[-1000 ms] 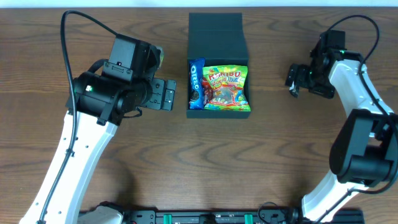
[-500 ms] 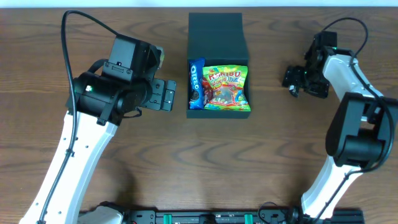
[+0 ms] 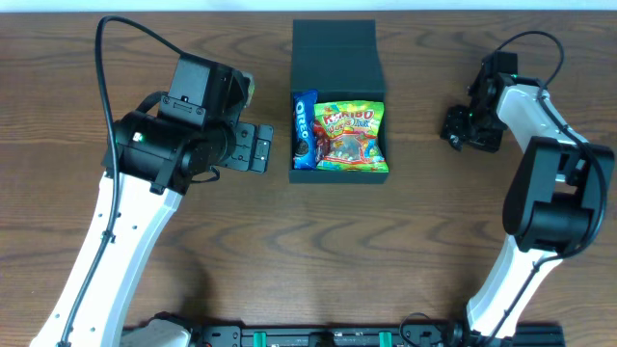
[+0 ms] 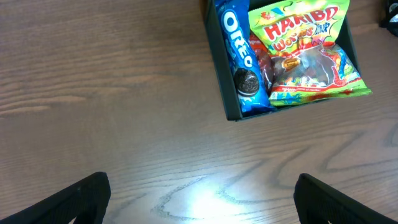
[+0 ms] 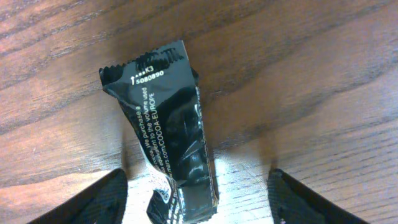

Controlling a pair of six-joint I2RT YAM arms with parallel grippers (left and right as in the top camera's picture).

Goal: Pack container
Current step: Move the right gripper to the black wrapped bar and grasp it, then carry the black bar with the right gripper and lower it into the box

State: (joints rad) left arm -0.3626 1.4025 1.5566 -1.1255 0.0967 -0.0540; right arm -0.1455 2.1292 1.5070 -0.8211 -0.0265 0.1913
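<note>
The dark container [image 3: 339, 176] stands open at the table's back centre, its flap lid [image 3: 334, 53] lying behind it. Inside are a blue Oreo packet [image 3: 306, 130] and a green Haribo bag [image 3: 352, 135]. My left gripper [image 3: 260, 146] is open and empty just left of the container; its wrist view shows the container wall [image 4: 219, 68], the Oreo packet [image 4: 242, 59] and the Haribo bag [image 4: 305, 53] ahead of the open fingers [image 4: 202, 199]. My right gripper [image 3: 455, 125] is open, its fingers [image 5: 199, 199] straddling a black snack packet [image 5: 168, 130] lying on the wood.
Brown wooden table [image 3: 337, 251]. The right arm's base stands at the front right [image 3: 540, 270] and the left arm's at the front left [image 3: 106, 260].
My right wrist has shifted slightly left and turned over the black packet. The left arm and the container have not moved.
</note>
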